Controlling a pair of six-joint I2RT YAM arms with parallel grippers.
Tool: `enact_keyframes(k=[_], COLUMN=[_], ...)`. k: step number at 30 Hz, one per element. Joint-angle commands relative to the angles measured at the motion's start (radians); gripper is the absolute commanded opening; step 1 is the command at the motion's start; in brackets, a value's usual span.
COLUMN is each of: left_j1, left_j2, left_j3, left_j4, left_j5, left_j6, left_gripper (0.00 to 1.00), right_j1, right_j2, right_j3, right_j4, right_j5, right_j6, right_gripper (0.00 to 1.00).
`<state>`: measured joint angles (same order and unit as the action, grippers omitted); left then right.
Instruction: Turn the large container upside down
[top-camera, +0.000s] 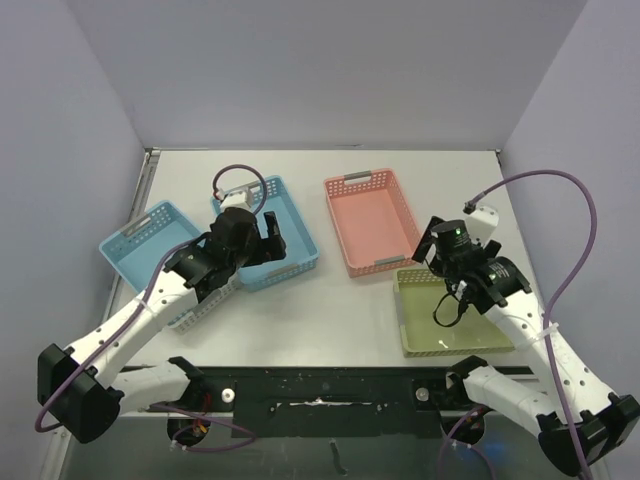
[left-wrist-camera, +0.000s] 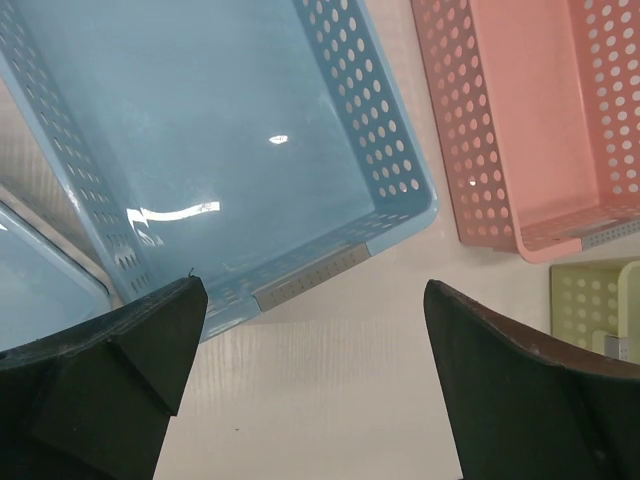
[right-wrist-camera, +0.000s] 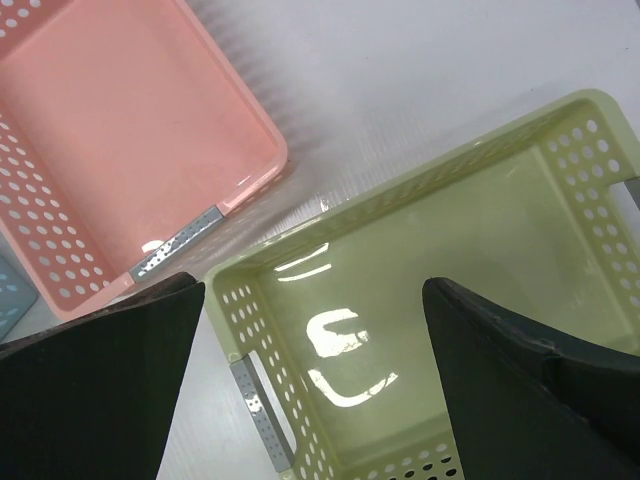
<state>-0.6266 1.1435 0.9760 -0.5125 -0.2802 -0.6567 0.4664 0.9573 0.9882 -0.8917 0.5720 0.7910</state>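
Four perforated baskets stand open side up on the white table. A light blue basket (top-camera: 143, 238) at the far left looks the widest, and my left arm partly covers it. A second blue basket (top-camera: 296, 228) sits beside it, a pink basket (top-camera: 372, 220) is at centre right and a green basket (top-camera: 428, 325) at the front right. My left gripper (top-camera: 272, 236) is open and empty above the second blue basket's near end (left-wrist-camera: 230, 150). My right gripper (top-camera: 428, 245) is open and empty above the green basket's far left corner (right-wrist-camera: 450, 270).
The left wrist view shows the far-left blue basket's corner (left-wrist-camera: 40, 285), the pink basket (left-wrist-camera: 530, 110) and the green basket (left-wrist-camera: 590, 300). The right wrist view shows the pink basket (right-wrist-camera: 110, 130). Grey walls enclose the table on three sides. Bare tabletop (top-camera: 320, 320) lies between the arms.
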Motion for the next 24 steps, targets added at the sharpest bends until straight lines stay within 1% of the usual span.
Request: enact_keyframes(k=[1, 6, 9, 11, 12, 14, 15, 18, 19, 22, 24], left_j1=[0.003, 0.003, 0.003, -0.002, -0.016, -0.076, -0.135, -0.269, -0.293, -0.316, -0.317], left_j2=[-0.044, -0.079, -0.087, -0.082, -0.076, -0.058, -0.042, 0.006, 0.026, 0.057, 0.046], left_j3=[0.038, 0.016, 0.007, 0.004, 0.003, 0.004, 0.007, 0.030, 0.041, 0.055, 0.050], left_j4=[0.032, 0.041, 0.051, 0.055, 0.055, 0.048, 0.042, -0.014, -0.037, -0.069, -0.062], left_j5=[-0.030, -0.042, -0.004, 0.040, 0.041, -0.001, -0.034, -0.143, -0.156, -0.151, -0.156], left_j6=[0.023, 0.024, 0.033, 0.048, 0.048, 0.040, 0.049, 0.082, 0.087, 0.078, 0.050], left_gripper=[0.93, 0.93, 0.93, 0.93, 0.93, 0.93, 0.93, 0.93, 0.93, 0.93, 0.93], right_j1=[0.002, 0.002, 0.003, 0.004, 0.003, 0.003, 0.005, 0.017, 0.016, 0.024, 0.070], right_j2=[-0.023, -0.001, 0.016, 0.026, 0.033, 0.054, 0.070, 0.135, 0.164, 0.263, 0.323], right_j3=[-0.006, -0.003, -0.007, -0.019, -0.030, -0.054, -0.059, -0.027, -0.003, 0.075, 0.119], right_j4=[0.024, 0.039, 0.057, 0.099, 0.137, 0.205, 0.225, 0.229, 0.225, 0.206, 0.225], right_j5=[0.060, 0.060, 0.060, 0.036, -0.001, -0.091, -0.134, -0.177, -0.213, -0.292, -0.282], right_j6=[0.025, 0.022, 0.006, -0.041, -0.089, -0.162, -0.189, -0.195, -0.197, -0.239, -0.261], right_gripper=[0.98, 0.98, 0.98, 0.98, 0.98, 0.97, 0.98, 0.98, 0.98, 0.98, 0.98])
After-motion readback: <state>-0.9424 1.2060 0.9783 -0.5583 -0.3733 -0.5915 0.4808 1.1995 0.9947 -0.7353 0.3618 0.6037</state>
